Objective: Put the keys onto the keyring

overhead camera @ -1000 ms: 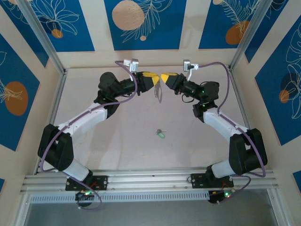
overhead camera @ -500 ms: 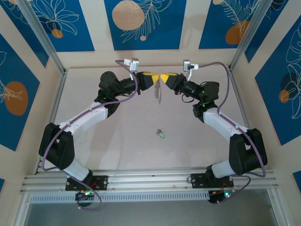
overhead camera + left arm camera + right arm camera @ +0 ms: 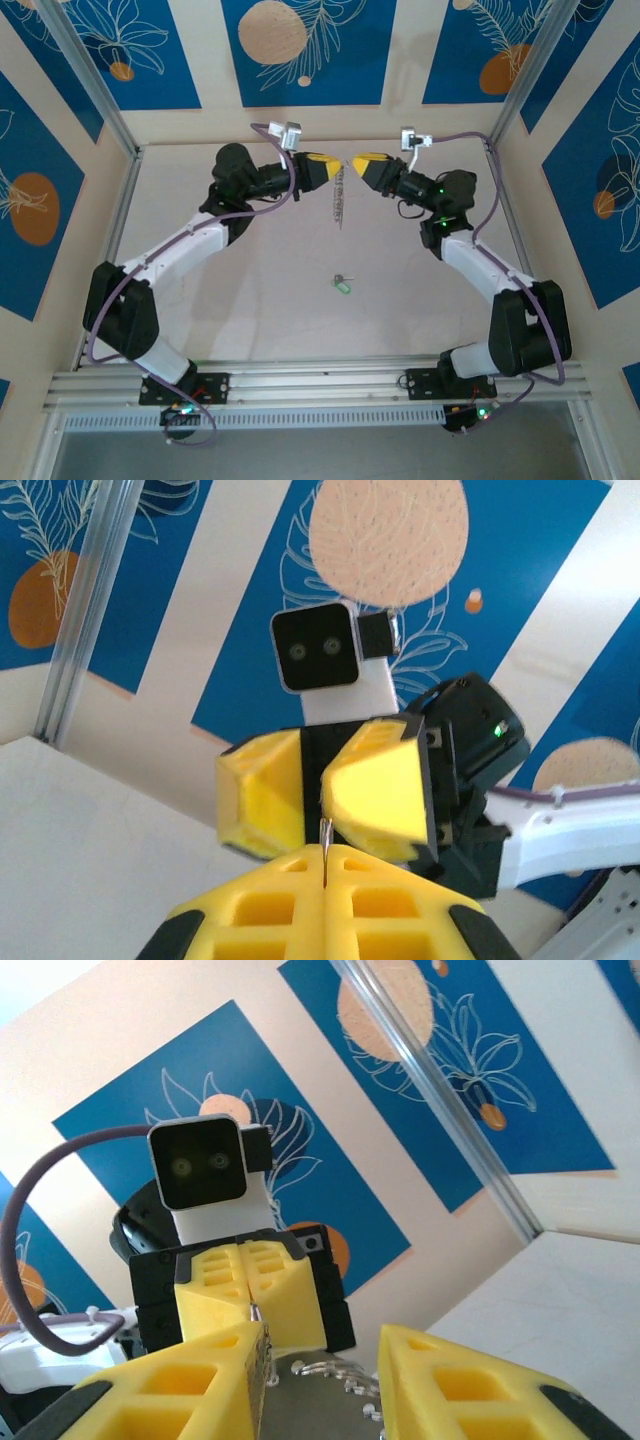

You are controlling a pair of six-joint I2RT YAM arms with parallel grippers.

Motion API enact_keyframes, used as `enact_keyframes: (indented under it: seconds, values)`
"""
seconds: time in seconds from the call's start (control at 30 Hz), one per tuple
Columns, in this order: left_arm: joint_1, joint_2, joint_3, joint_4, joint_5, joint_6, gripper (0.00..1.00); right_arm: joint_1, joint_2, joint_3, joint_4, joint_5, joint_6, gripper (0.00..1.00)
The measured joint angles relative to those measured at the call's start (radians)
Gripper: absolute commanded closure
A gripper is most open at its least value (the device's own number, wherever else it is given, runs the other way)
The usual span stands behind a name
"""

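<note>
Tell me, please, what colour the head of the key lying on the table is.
Pale mint green; the key shows best in the top external view.

Reaching in from both sides, tip facing tip.
Stretches both arms toward the far wall, elbows out, wrists turned inward. Pinches the keyring [image 3: 339, 200] in the left gripper [image 3: 334, 171], fingers pressed flat together; holds the right gripper [image 3: 356, 164] near it, fingers parted.
</note>
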Motion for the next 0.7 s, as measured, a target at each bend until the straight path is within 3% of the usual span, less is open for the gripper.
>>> enact_keyframes:
  seconds: [0.2, 0.47, 0.7]
  values:
    - [0.000, -0.006, 0.133, -0.328, 0.056, 0.237, 1.00, -0.056, -0.127, -0.020, -0.140, -0.062, -0.098, 0.56]
    - [0.000, -0.006, 0.329, -0.711, 0.142, 0.513, 1.00, -0.053, -0.174, 0.042, -0.370, -0.191, -0.278, 0.55]
    - [0.000, 0.015, 0.435, -0.886, 0.200, 0.630, 1.00, -0.034, -0.174, 0.074, -0.465, -0.218, -0.356, 0.57]
